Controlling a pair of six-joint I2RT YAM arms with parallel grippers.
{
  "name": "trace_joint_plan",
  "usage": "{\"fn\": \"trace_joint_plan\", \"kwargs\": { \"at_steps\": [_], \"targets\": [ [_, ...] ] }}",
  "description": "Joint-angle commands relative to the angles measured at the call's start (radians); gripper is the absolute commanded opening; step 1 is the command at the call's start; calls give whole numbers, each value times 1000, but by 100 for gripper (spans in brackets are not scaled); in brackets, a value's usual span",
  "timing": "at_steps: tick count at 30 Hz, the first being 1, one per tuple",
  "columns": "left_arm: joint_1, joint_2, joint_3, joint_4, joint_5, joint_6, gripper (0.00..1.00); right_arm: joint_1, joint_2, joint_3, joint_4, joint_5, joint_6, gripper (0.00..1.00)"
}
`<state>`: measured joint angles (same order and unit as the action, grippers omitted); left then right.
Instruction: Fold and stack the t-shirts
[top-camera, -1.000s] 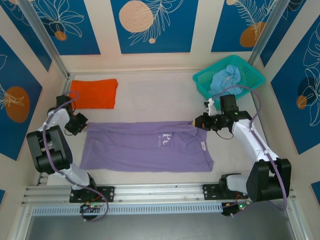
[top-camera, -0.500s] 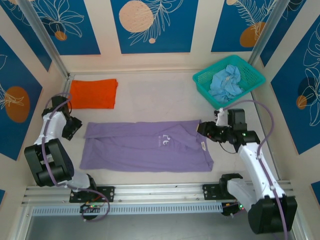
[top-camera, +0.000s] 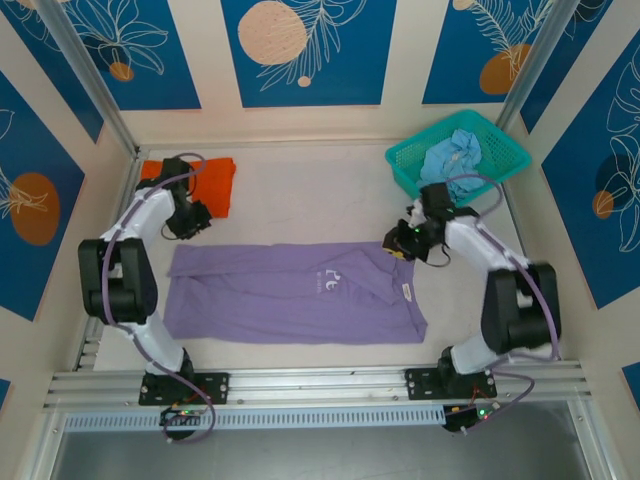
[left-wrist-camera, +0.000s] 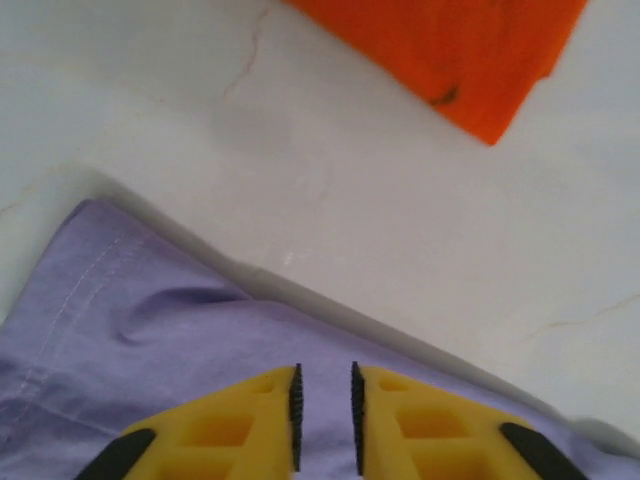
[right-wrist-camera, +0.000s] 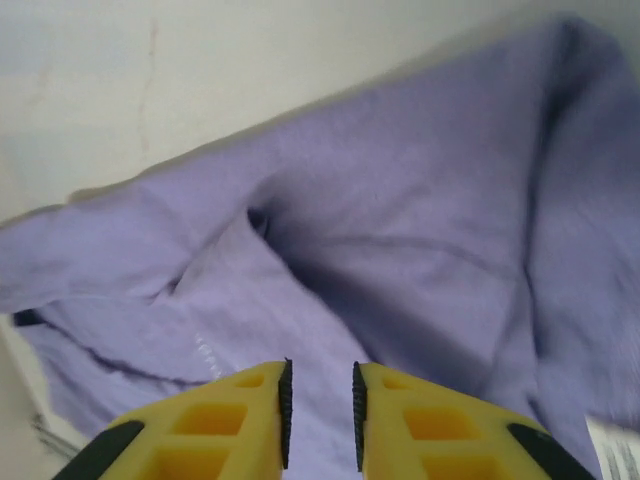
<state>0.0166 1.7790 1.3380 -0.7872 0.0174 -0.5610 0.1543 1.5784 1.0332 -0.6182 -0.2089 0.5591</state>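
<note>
Pale table surface (top-camera: 300, 190) is occupied by the lavender t-shirt (top-camera: 290, 295), laid flat between the arms. The left gripper (left-wrist-camera: 325, 385) and right gripper (right-wrist-camera: 320, 385) are poised at its far corners, jaws narrowly parted, nothing clamped. Risk noted: if a corner is missed or pinched unevenly, the fold would be skewed.

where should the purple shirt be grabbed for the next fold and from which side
Probably its two far corners, pinched from straight above. The lavender t-shirt lies flat and spread wide on the table, so only its edges offer anything to pinch, and the far edge looks doubled over, giving a thicker lip.
</note>
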Motion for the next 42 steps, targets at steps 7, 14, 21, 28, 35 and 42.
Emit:
{"fn": "trace_joint_plan", "kwargs": {
  "at_steps": [7, 14, 21, 28, 35, 42],
  "targets": [
    [28, 201, 11, -55, -122, 11, 15, 39, 341, 259, -131, 188, -21, 18],
    [103, 230, 12, -64, -241, -97, 17, 2, 441, 319, -172, 302, -11, 19],
    [135, 256, 111, -39, -118, -71, 26, -13, 446, 427, -162, 230, -45, 33],
    [91, 193, 336, -172, -36, -116, 54, 11, 295, 428, -109, 119, -35, 49],
    [-158, 110, 342, -173, 38, -156, 56, 88, 254, 365, -86, -66, -92, 49],
    [-417, 248, 366, -84, 250, -97, 55, 132, 339, 343, -99, -83, -141, 48]
  ]
}}
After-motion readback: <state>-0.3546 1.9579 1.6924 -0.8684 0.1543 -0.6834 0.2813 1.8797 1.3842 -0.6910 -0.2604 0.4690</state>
